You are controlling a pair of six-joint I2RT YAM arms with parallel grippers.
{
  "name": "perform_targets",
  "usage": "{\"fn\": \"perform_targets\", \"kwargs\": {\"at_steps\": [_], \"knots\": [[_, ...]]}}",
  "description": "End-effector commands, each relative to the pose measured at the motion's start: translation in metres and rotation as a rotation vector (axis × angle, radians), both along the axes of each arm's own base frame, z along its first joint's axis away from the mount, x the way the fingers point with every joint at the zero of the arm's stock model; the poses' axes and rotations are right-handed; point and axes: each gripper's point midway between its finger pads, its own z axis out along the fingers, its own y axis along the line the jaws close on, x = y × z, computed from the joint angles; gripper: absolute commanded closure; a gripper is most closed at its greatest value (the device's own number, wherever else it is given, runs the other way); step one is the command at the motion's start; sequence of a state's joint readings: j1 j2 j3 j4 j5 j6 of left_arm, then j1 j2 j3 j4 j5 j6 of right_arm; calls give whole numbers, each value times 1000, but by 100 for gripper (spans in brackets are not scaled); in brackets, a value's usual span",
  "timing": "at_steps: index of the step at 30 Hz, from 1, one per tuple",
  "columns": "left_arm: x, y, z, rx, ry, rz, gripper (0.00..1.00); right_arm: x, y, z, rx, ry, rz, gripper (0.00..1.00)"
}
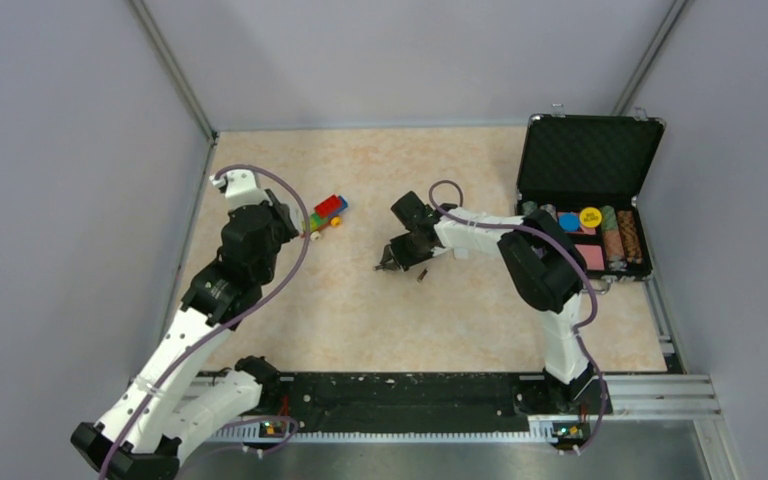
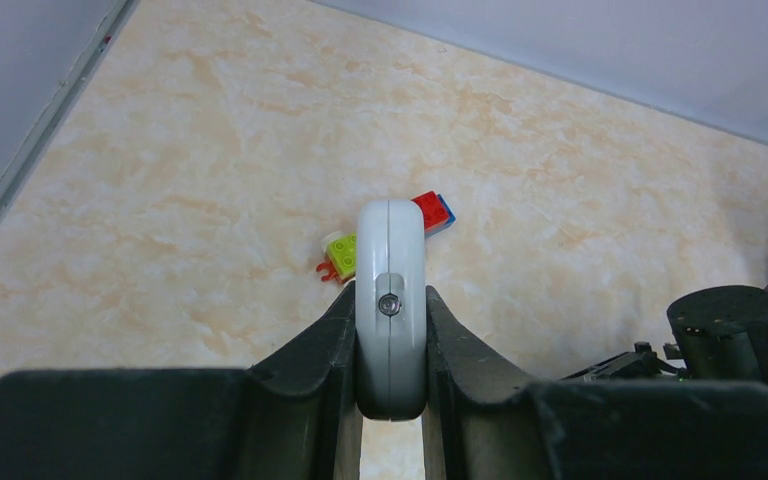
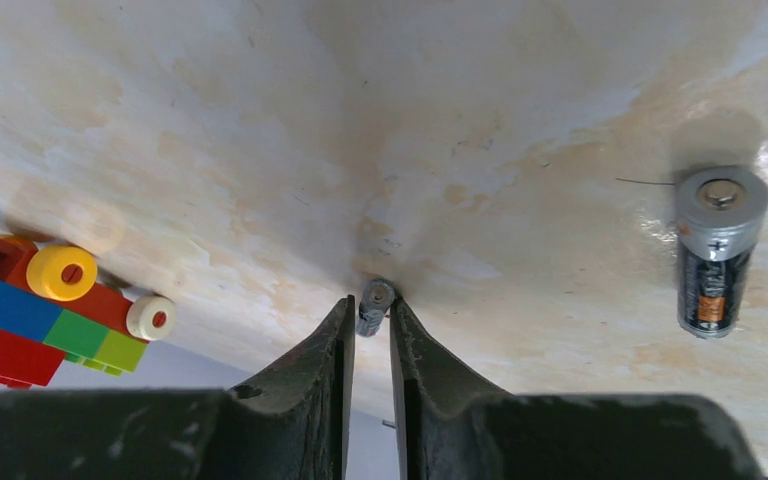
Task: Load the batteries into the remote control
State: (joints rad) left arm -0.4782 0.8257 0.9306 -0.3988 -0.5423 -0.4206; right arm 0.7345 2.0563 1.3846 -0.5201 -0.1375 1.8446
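My left gripper (image 2: 390, 296) is shut on the light-grey remote control (image 2: 391, 250), held edge-on with its rounded end sticking out past the fingertips above the table. In the top view the left gripper (image 1: 285, 220) is at the left, near the toy train. My right gripper (image 3: 371, 310) is shut on one small dark battery (image 3: 375, 297), pinched at the very fingertips and low against the table; the top view shows this gripper (image 1: 392, 263) at the table's middle. The second battery (image 3: 716, 250) lies on the table to its right, and it also shows in the top view (image 1: 422, 275).
A colourful toy-brick train (image 1: 328, 212) lies near the left gripper, also seen in the left wrist view (image 2: 432, 212) and the right wrist view (image 3: 40, 310). An open black case (image 1: 588, 150) with chips stands at the back right. Grey walls enclose the table.
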Motion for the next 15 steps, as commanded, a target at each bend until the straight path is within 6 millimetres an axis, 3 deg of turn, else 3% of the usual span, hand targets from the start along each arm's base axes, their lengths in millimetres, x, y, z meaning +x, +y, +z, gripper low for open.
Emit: {"fn": "perform_targets", "kwargs": {"at_steps": [1, 7, 12, 15], "knots": [[-3, 10, 17, -17, -60, 39, 100, -18, -39, -51, -193, 106, -27, 83], [-4, 10, 20, -15, -63, 32, 100, -1, -30, -37, -181, 16, 54, 100], [-3, -4, 21, -62, -59, -24, 100, 21, -17, -4, -158, -139, 164, 100], [-2, -13, 18, -108, -48, -52, 100, 27, -24, 11, -181, -218, 179, 100]]}}
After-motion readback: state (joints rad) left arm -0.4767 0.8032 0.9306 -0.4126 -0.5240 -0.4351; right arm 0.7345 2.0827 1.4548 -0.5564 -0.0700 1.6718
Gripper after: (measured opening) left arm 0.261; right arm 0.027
